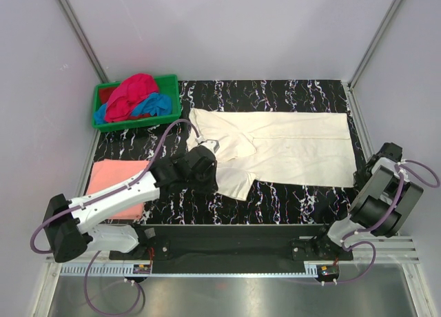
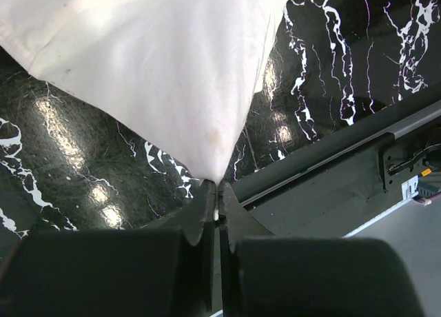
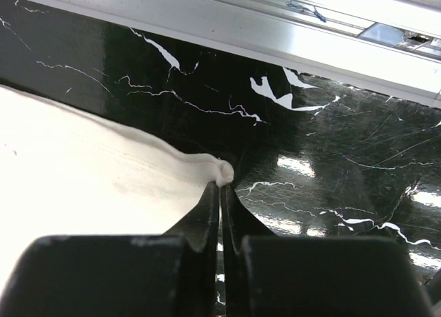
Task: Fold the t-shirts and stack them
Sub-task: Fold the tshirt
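Observation:
A large cream t-shirt (image 1: 296, 145) lies spread across the black marbled table. My left gripper (image 1: 209, 146) is at its left end, shut on a pinched point of the cloth (image 2: 158, 62), which hangs down from the jaw tips (image 2: 216, 185). My right gripper (image 1: 360, 174) is at the shirt's near right corner, shut on a bunched bit of the hem (image 3: 83, 165) at its tips (image 3: 222, 182). A salmon-pink t-shirt (image 1: 120, 182) lies folded at the near left. Magenta-red (image 1: 131, 93) and blue (image 1: 153, 105) t-shirts are heaped in the crate.
The green plastic crate (image 1: 172, 96) stands at the far left corner of the table. A metal rail (image 3: 275, 34) runs just past the table's right edge, and another rail (image 2: 331, 151) runs along the near edge. Grey walls close in three sides.

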